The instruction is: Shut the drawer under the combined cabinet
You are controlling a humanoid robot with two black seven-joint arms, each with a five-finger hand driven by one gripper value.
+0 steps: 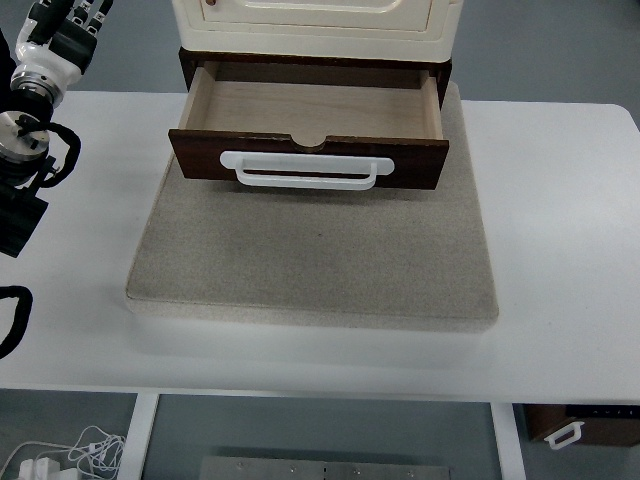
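The cream cabinet (pixel 310 25) stands at the back of a grey mat (pixel 310 260). Under it a wooden drawer (pixel 310 108) is pulled out toward me and holds nothing. Its dark brown front (pixel 200 160) carries a white bar handle (pixel 305 172). My left arm (pixel 30 110) comes in along the left edge. Its hand (pixel 65 25) is at the top left corner, cut off by the frame, left of the cabinet and well apart from the drawer. The right arm is out of view.
The mat lies on a white table (pixel 560 250) with bare surface to the right and along the front. Below the table's front edge are white cables (pixel 80 455) on the floor and a brown box with a white handle (pixel 580 425).
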